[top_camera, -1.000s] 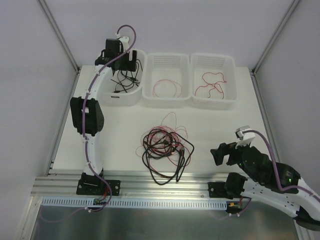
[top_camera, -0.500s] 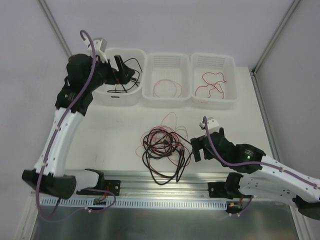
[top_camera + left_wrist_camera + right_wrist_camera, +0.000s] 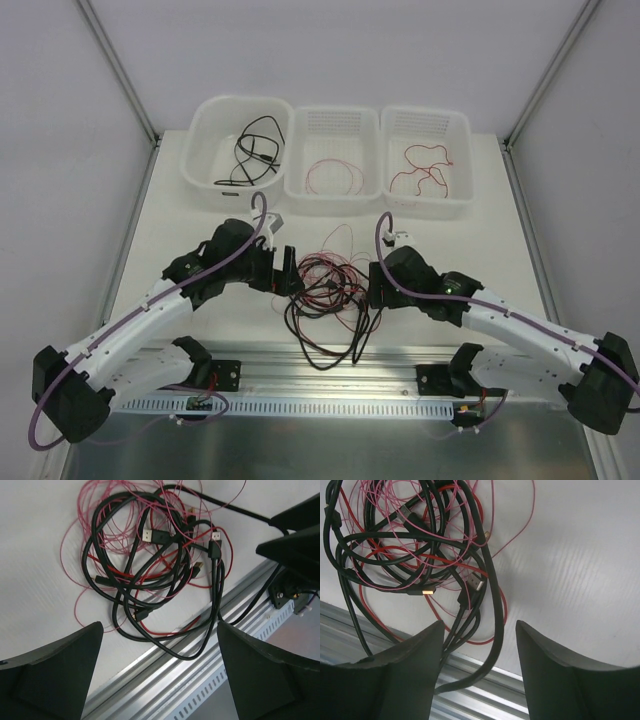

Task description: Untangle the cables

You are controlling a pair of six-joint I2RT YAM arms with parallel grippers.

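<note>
— Both pairs of jaws gape, empty; we've swung them in to flank the cables, black, red and pink knotted at the near edge of the desk.
— Then we're set for another pull; sorted strands already lie in the far bins.
</note>
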